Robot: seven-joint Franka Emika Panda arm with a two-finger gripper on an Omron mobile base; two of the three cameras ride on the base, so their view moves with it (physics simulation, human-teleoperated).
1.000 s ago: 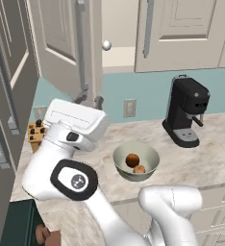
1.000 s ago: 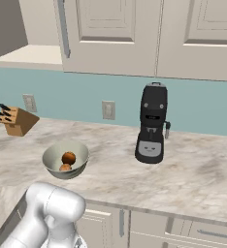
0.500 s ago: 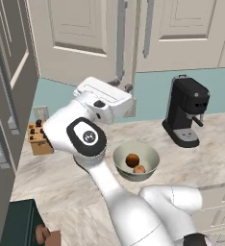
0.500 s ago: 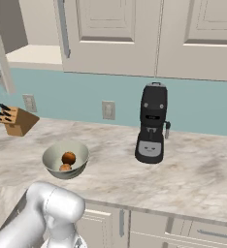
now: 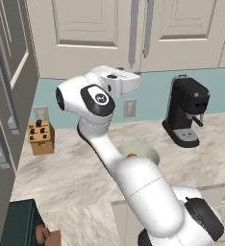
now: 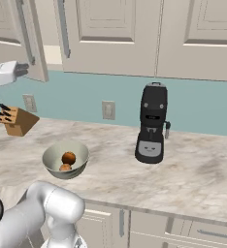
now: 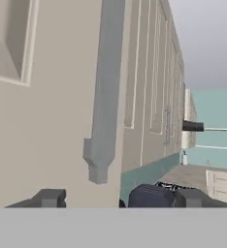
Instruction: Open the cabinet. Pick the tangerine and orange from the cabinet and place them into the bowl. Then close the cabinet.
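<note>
Marble surface (image 6: 193,169) holds the fruit-filled grey-beige bowl (image 6: 50,167); empty, wide-open gripper (image 7: 118,198) beside beige cabinet's (image 5: 81,33) grey bar handle (image 7: 103,97), likely finishing closing.

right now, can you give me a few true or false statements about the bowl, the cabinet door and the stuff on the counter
1. Two orange fruits lie in the bowl. True.
2. The coffee machine stands left of the bowl in the right base view. False: it stands to the bowl's right.
3. The gripper is clamped on the door handle. False: its fingers stand apart below the handle, holding nothing.
4. A knife block sits on the counter near the wall. True.
5. The cabinet door on the left is fully shut in the right base view. False: it stands slightly ajar.
</note>
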